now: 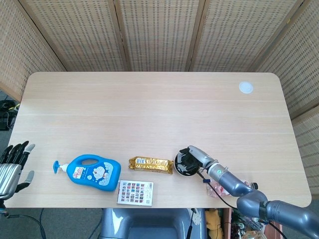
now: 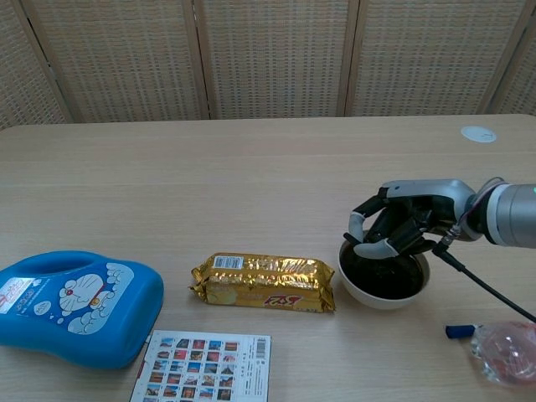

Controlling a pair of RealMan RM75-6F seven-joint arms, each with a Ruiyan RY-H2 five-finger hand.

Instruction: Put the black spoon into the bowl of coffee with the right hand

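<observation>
Near edge of counter (image 2: 251,159): stamp-sheet card (image 2: 205,365), blue Doraemon bottle (image 2: 71,306), clear plastic bottle (image 2: 507,352) at far right. Next row: gold snack pack (image 2: 264,282), then white bowl of coffee (image 2: 383,276) just right of it. Right hand (image 2: 402,226) sits over the bowl's rim, fingers curled in; can't tell if it's grasping anything. Black spoon not discernible in either view. Left hand (image 1: 12,167) off the counter's left edge, fingers spread, holding nothing. White disc (image 1: 245,87) at far right corner.
</observation>
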